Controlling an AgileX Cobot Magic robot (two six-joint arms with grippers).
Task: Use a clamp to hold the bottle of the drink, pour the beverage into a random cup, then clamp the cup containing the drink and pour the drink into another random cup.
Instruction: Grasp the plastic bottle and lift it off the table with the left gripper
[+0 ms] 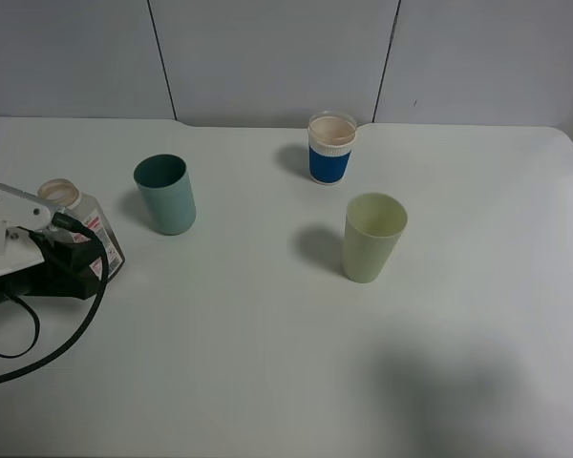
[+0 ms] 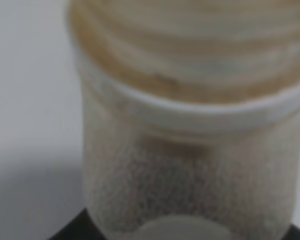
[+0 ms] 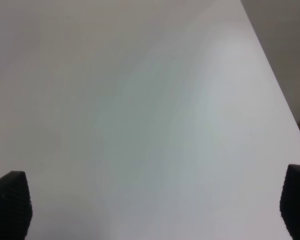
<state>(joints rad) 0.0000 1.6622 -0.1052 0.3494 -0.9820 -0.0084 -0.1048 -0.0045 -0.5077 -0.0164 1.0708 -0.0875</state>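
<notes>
The bottle, clear plastic with a wide open mouth and a red-and-white label, stands at the table's left edge. My left gripper, the clamp, is shut on its body. Brown beverage shows low in the bottle. In the left wrist view the bottle fills the frame, blurred and very close. The pale yellow-green cup stands right of centre. Behind it is the blue cup with a white ribbed rim. My right gripper is open over bare table, out of the high view.
A teal-green tumbler stands just right of the bottle. Black cable loops from the left arm over the white table. The right table edge runs past the right gripper.
</notes>
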